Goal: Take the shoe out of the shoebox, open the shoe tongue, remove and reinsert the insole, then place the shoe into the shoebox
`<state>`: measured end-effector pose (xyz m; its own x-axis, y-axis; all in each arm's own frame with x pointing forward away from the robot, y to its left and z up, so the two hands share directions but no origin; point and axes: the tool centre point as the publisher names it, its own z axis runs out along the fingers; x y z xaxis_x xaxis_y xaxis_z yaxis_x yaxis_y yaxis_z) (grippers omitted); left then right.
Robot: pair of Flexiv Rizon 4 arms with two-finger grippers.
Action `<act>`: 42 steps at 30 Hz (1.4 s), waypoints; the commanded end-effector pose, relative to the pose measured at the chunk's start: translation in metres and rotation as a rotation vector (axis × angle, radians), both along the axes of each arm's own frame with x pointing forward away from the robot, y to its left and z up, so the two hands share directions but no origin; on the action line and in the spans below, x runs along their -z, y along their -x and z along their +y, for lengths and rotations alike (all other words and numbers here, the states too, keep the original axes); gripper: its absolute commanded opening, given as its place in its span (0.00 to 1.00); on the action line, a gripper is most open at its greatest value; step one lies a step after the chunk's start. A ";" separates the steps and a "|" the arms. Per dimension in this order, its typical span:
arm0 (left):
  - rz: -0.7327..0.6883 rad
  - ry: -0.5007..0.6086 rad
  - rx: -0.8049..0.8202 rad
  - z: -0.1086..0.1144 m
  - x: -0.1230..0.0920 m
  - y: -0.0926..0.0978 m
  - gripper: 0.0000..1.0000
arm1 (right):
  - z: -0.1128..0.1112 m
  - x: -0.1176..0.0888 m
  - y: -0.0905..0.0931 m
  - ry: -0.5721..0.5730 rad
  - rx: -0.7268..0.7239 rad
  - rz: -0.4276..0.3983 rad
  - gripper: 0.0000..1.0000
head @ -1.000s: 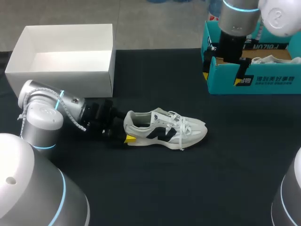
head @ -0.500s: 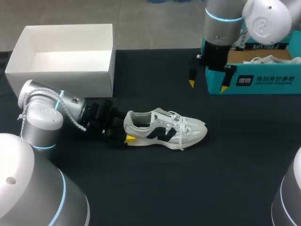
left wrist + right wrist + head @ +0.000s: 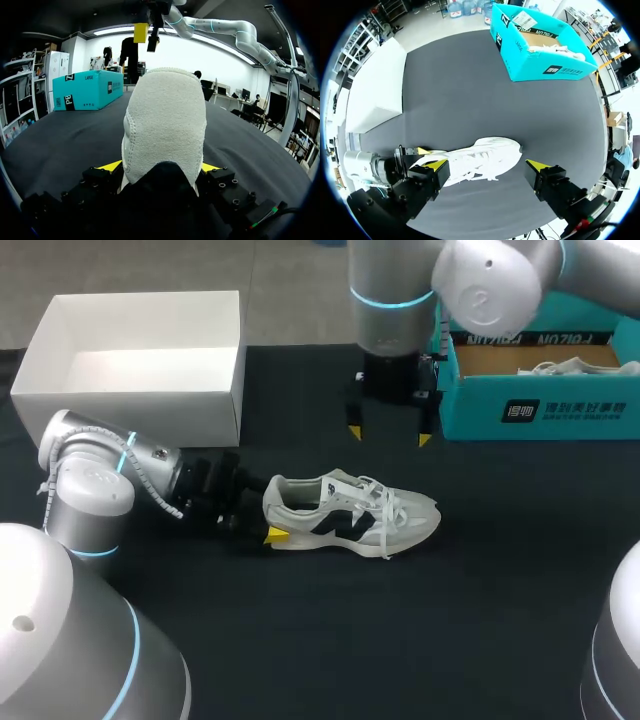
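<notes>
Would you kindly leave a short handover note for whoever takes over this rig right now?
Left pincer: shut on the shoe at its heel.
Right pincer: open, above the table between shoe and teal shoebox.
The shoe stands on its sole on the table, outside the shoebox.
Done: shoe taken out.
Left: open tongue, remove and reinsert insole, return shoe to shoebox.
</notes>
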<state>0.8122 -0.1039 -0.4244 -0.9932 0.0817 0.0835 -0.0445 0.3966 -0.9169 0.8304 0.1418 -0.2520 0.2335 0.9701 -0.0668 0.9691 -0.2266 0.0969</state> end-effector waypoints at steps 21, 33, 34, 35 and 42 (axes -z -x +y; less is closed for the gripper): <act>0.001 -0.002 0.000 0.001 -0.001 0.001 0.00 | 0.064 0.050 0.009 0.197 -0.077 -0.032 1.00; 0.001 -0.002 0.000 0.001 -0.001 0.001 0.00 | 0.065 0.077 0.015 0.179 -0.087 0.041 1.00; 0.001 -0.002 0.000 0.001 -0.001 0.001 0.00 | 0.065 0.079 0.016 0.173 -0.086 0.047 0.98; 0.001 -0.002 0.000 0.001 -0.001 0.001 0.00 | 0.065 0.081 0.017 0.170 -0.088 0.052 0.96; 0.001 -0.002 0.000 0.001 -0.001 0.001 0.00 | 0.059 0.091 0.025 0.173 -0.077 0.112 0.45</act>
